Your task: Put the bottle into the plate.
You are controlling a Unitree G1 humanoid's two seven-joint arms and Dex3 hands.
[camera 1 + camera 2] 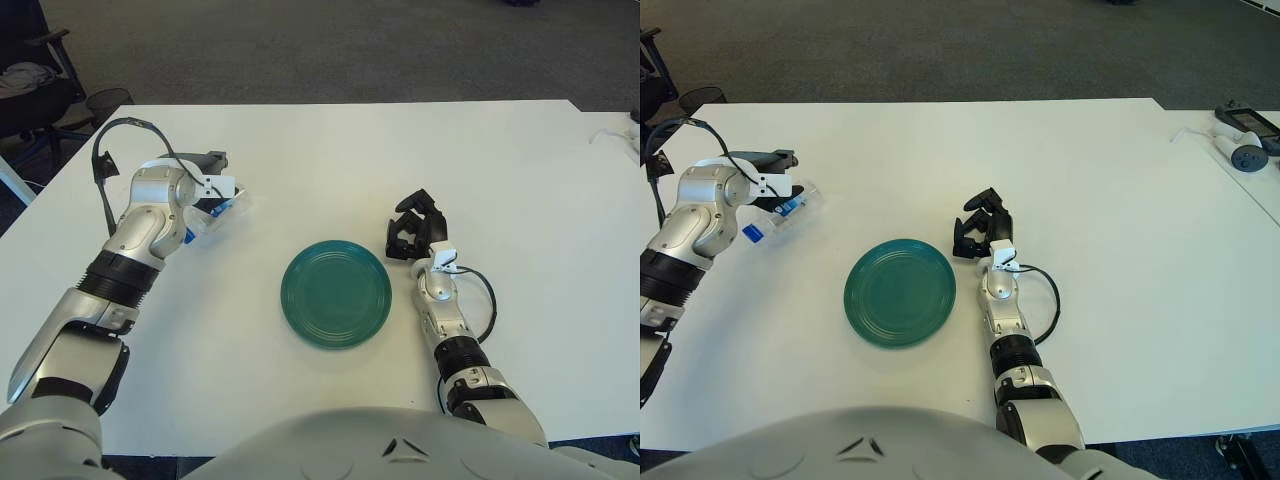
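A clear plastic bottle (212,217) with a blue label and blue cap lies on its side on the white table (330,150), to the left of and a little beyond the green plate (336,293). My left hand (205,175) is right at the bottle, its fingers (212,159) stretched out along the bottle's far side and not closed on it. Part of the bottle is hidden behind the wrist. The plate holds nothing. My right hand (415,230) shows just right of the plate, fingers curled, holding nothing.
A dark office chair (40,90) stands beyond the table's far left corner. A second table at the far right carries grey devices (1243,152) and a white cable (1190,132). A black cable (486,305) loops off my right forearm.
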